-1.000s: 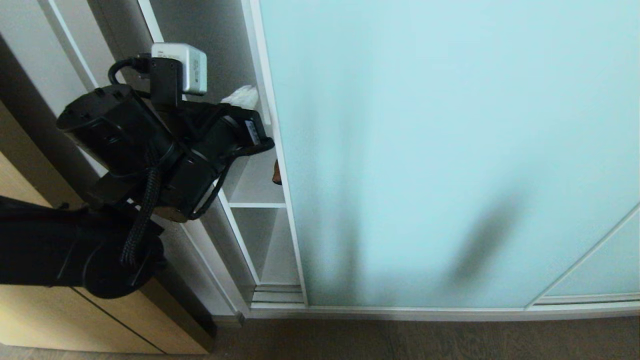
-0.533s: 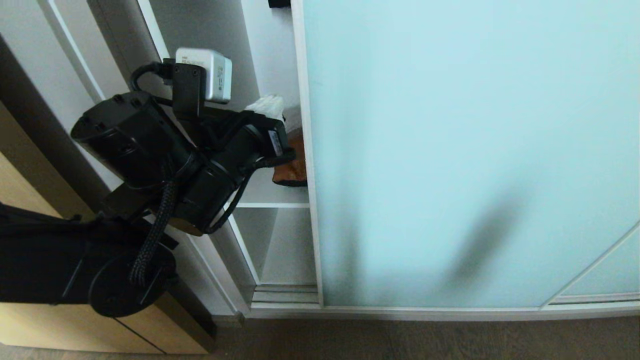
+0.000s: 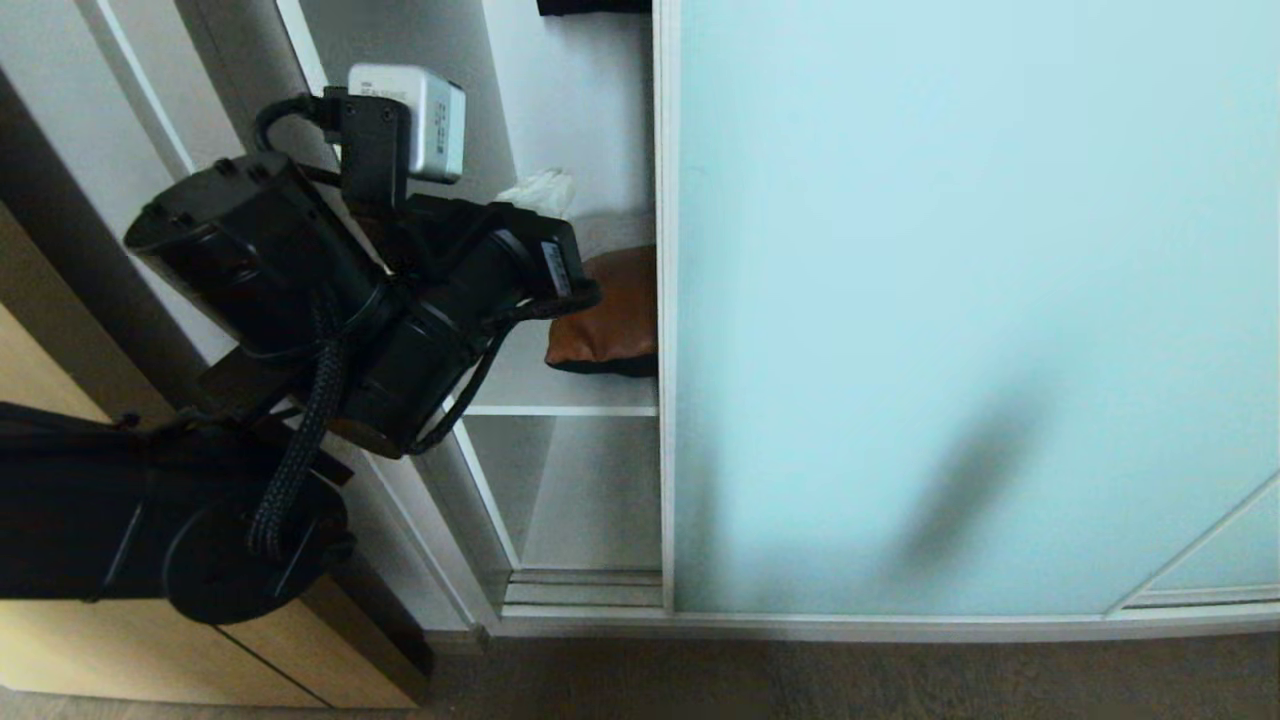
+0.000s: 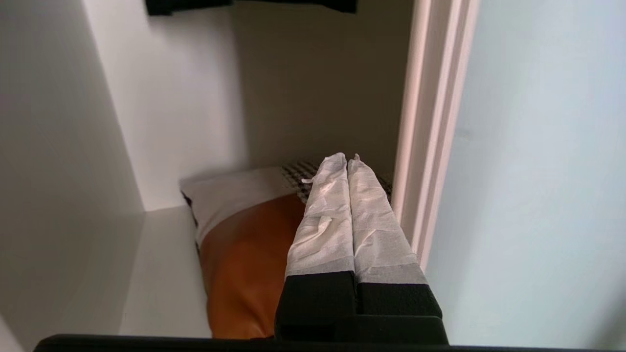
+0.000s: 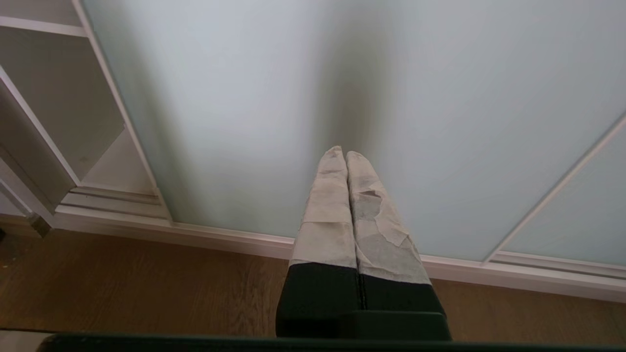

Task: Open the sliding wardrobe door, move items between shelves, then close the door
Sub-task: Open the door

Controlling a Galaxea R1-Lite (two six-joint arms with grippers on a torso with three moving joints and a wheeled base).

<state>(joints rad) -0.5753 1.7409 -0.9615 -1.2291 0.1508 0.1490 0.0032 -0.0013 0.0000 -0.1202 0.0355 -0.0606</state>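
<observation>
Door (image 3: pixel 950 300) has slid further right since a second ago, so you now see more of the cushion (image 3: pixel 610 320) on its shelf (image 3: pixel 540 385). Left gripper (image 4: pixel 347 164): fingers pressed together, empty, beside door frame. Right gripper (image 5: pixel 345 154) also pressed together. Camera label unreadable.

White shelf (image 3: pixel 520 385) carries what looks a cushion (image 3: pixel 610 325).

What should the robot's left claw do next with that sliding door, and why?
Probably keep pushing the sliding door sideways, toward the robot's right. The left claw, shut, sits right beside the door's frame edge, and the gap is only partly open: the cushion on the shelf is half hidden behind the door. A wider gap would likely be needed to reach it.
</observation>
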